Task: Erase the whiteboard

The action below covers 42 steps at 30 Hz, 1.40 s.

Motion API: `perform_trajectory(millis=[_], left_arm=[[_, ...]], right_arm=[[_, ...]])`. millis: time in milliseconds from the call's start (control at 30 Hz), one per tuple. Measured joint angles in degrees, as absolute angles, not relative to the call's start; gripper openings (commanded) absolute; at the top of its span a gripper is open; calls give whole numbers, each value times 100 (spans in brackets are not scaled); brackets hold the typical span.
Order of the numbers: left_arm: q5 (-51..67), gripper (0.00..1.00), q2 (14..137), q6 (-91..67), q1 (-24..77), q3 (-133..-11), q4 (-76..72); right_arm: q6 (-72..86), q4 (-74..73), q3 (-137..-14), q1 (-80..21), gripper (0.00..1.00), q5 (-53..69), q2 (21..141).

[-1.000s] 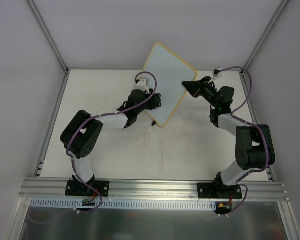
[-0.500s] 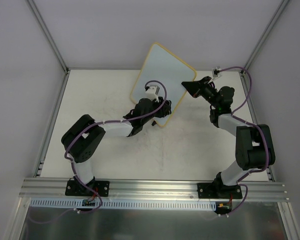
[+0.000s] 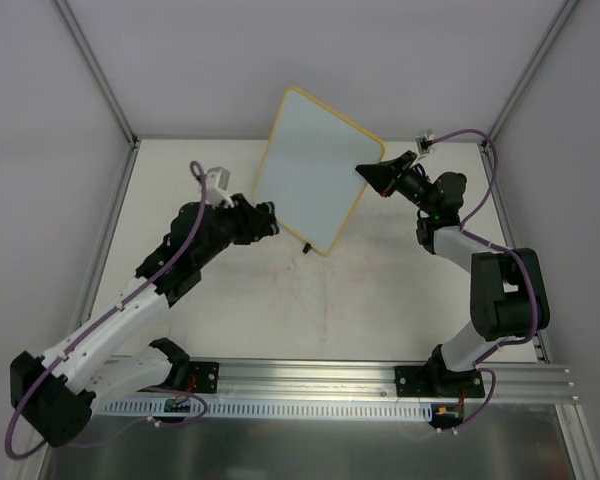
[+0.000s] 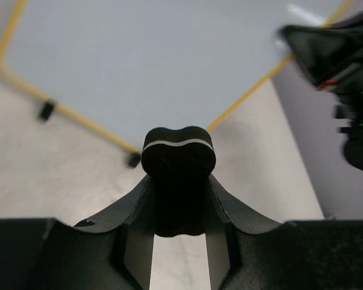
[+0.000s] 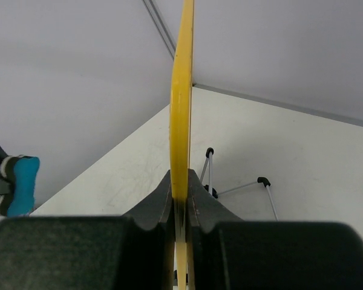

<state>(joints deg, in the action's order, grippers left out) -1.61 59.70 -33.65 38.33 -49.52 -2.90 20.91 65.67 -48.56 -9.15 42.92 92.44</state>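
The whiteboard (image 3: 315, 170), white with a thin yellow frame, stands tilted at the back of the table, and its face shows no marks. My right gripper (image 3: 372, 172) is shut on its right edge; in the right wrist view the yellow rim (image 5: 181, 90) runs straight between my closed fingers (image 5: 181, 193). My left gripper (image 3: 268, 218) is just left of the board's lower part, apart from it. It is shut on an eraser (image 4: 178, 151) whose blue side faces the board (image 4: 157, 60). The eraser's blue side (image 5: 21, 184) shows at the left of the right wrist view.
The board's small black feet (image 4: 46, 110) rest on the white table (image 3: 360, 290). Thin wire stand legs (image 5: 242, 181) show behind the board. Metal frame posts (image 3: 95, 70) and grey walls close in the back and sides.
My left arm has pulled back from the board's face to the left, bent sharply at the elbow, with the eraser still in it. The board has turned slightly left in my right gripper.
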Motion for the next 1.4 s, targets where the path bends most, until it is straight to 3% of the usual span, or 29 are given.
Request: perform_trajectory(millis=[167, 500, 533, 767, 867, 900, 933, 1400], left_arm=[[86, 0, 5129, -3629, 2665, -3489, 370], [290, 0, 6499, -3710, 2377, -2978, 1046], [290, 9, 6573, -3704, 2327, -3009, 1046], [316, 35, 6803, -3664, 2088, -3240, 1035], [322, 68, 6803, -3618, 2086, -3247, 1028], [325, 91, 6803, -3599, 2086, -3247, 1028], [327, 99, 6801, -3607, 2086, -3247, 1026], [287, 99, 6705, -3514, 2049, -3247, 1033]], right_arm=[[2093, 6567, -4856, -915, 0, 4294, 9244], [2139, 6563, -4856, -915, 0, 4268, 9260], [2145, 6558, -4856, -915, 0, 4257, 9264], [2163, 6318, -4904, -913, 0, 4125, 9264], [2180, 6226, -4917, -908, 0, 4066, 9264], [2182, 6202, -4919, -908, 0, 4051, 9264], [2182, 6187, -4919, -908, 0, 4040, 9264], [2134, 5389, -5048, -902, 0, 3824, 9135]])
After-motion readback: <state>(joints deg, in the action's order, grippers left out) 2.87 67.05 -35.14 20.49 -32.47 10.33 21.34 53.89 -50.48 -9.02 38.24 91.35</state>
